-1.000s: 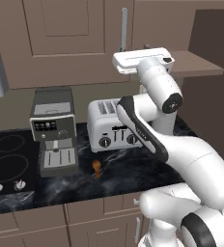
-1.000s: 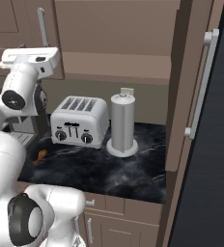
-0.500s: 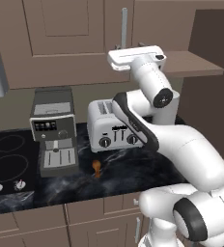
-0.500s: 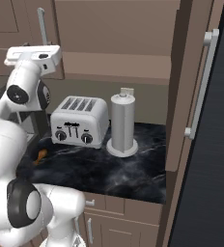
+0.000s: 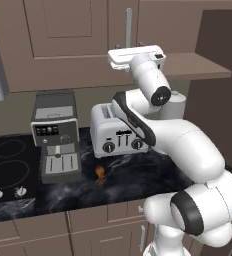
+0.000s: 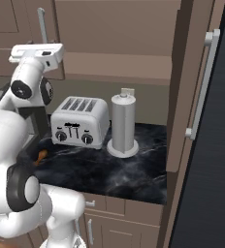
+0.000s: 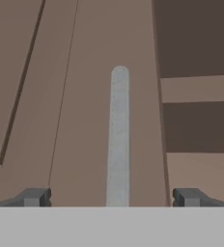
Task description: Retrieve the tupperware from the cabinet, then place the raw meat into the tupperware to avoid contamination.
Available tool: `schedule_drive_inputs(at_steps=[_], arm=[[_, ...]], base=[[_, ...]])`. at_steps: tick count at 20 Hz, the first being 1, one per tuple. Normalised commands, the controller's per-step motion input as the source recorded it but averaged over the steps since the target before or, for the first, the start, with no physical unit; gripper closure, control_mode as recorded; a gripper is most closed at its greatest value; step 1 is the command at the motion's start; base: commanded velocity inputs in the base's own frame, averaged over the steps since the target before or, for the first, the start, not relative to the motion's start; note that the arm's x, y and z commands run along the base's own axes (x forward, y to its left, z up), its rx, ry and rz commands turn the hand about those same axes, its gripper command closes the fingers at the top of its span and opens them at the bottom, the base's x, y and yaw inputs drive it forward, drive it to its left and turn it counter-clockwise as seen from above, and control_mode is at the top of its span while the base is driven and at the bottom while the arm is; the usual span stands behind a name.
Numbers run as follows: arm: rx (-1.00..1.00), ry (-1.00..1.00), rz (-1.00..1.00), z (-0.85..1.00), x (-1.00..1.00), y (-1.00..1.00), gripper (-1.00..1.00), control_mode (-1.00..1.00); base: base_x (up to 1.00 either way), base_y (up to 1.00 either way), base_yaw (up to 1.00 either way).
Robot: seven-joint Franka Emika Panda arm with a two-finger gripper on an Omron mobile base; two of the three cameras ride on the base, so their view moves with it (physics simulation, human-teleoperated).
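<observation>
Since a second ago the hand has reached forward and slightly up, toward the cabinet (image 5: 83,40) front and the silver bar handle (image 7: 119,135); base and counter things sit where they were.

By my reading the task is barely begun. I'm lined up on the handle of the closed door, so this looks like the approach to pulling it open; the tupperware is nowhere I can make out, presumably behind that door (a guess, not a sighting). Fetching it, setting it down and loading the meat all remain.

From the left base camera the raw meat (image 5: 100,173) lies on the dark counter (image 5: 138,180), at about seven o'clock from the toaster (image 5: 119,131) and just right of the coffee machine (image 5: 56,135).

In the hand camera the gripper (image 7: 112,197) is spread fully wide, its tips at nine and three o'clock of the handle's lower end, straddling it, holding nothing. Whether they reach level with the bar I can't tell.
</observation>
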Motion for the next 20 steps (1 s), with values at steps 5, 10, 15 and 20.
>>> schedule_drive_inputs(at_steps=[5,10,15,20], arm=[[0.0,0.01,0.0,-0.04,0.3,0.04,-1.0,-1.0],[0.0,0.01,0.0,-0.04,0.31,0.04,-1.0,-1.0],[0.0,0.02,0.0,-0.05,0.32,0.05,-1.0,-1.0],[0.0,0.03,-0.01,-0.06,0.32,0.11,1.0,-1.0]], base=[[0.0,0.0,0.0],[0.0,0.0,0.0],[0.0,0.0,0.0],[0.0,0.0,0.0]])
